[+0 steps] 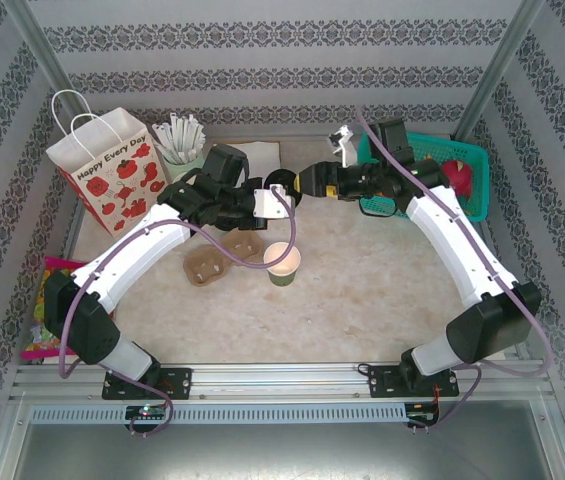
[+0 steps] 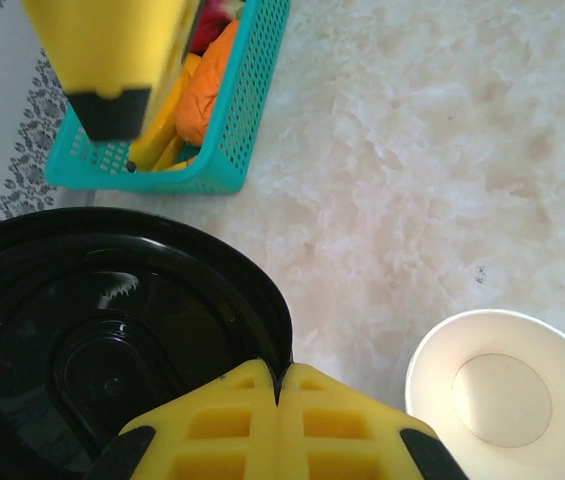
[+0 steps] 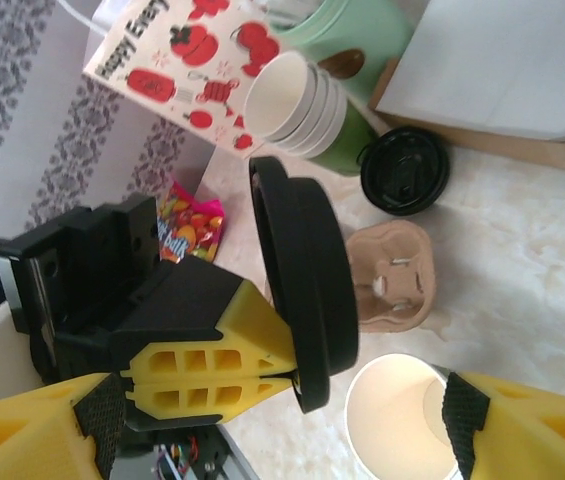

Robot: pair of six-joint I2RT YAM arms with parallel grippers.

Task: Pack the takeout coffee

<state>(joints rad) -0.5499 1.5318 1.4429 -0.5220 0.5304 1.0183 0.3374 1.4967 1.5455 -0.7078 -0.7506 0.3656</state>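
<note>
The takeout coffee's cup (image 1: 282, 262) stands open on the table, dark green outside and white inside (image 2: 502, 400) (image 3: 402, 420). My left gripper (image 1: 267, 198) (image 2: 280, 390) is shut on the rim of a black plastic lid (image 1: 282, 185) (image 2: 112, 340) (image 3: 307, 290), which it holds on edge above and just behind the cup. The right gripper (image 1: 304, 182) (image 3: 282, 440) faces it with its jaws open on either side of the lid, not touching it. One of its yellow fingers (image 2: 112, 60) shows in the left wrist view.
A cardboard cup carrier (image 1: 207, 265) (image 3: 392, 275) lies left of the cup. The paper bag (image 1: 107, 165) stands at the back left beside the green holder of white sticks (image 1: 180, 140). A teal basket (image 1: 467, 155) sits back right. A spare black lid (image 3: 404, 170) and stacked cups (image 3: 297, 95) are further back.
</note>
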